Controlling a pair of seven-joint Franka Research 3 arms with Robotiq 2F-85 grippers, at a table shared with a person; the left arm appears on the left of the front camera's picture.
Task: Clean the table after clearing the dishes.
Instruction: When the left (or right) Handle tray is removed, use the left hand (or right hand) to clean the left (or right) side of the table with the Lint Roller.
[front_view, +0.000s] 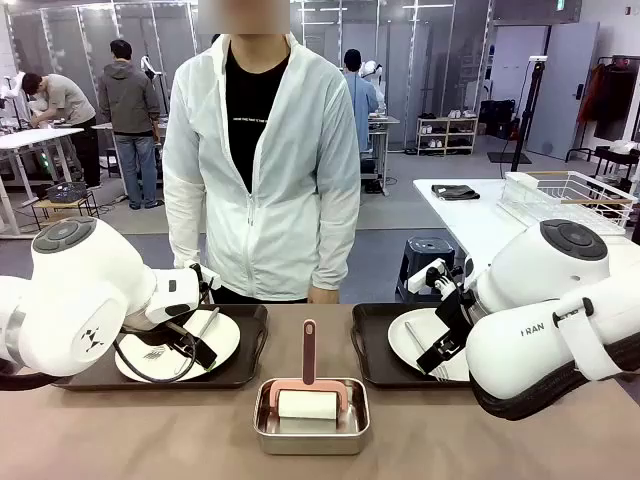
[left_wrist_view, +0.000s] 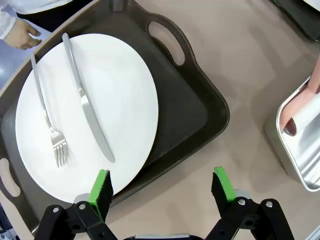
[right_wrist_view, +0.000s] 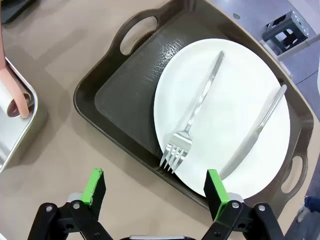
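The table (front_view: 150, 430) spreads beige-brown across the lower part of the front view, and a person (front_view: 262, 150) in a white jacket stands behind its far edge at the centre. At the left middle of that frame the left tray (front_view: 252, 345), dark brown with cut-out handles, lies on the table and carries the left plate (front_view: 228, 332). At the right middle the right tray (front_view: 368, 350) carries the right plate (front_view: 400, 345). Both arms partly cover them. Between the trays, at the lower centre, a steel pan (front_view: 310, 428) holds a pink-handled roller (front_view: 309, 350) whose handle points toward the person.

In the left wrist view the left gripper (left_wrist_view: 161, 184) hovers with its jaws spread wide, gripping nothing. One green pad sits over the tray's near rim at the plate's lower edge, the other over bare tabletop to the right. A fork (left_wrist_view: 45, 110) and a knife (left_wrist_view: 87, 107) lie side by side on the plate, the fork nearer the left edge. The person's hand (left_wrist_view: 22, 36) shows in the upper left corner.

In the right wrist view the right gripper (right_wrist_view: 155, 186) is likewise released, with one pad over bare tabletop at lower left and the other over the tray's rim below the plate. The second fork (right_wrist_view: 192, 117) lies down the plate's middle, tines toward the bottom of the frame, with the second knife (right_wrist_view: 255, 132) to its right
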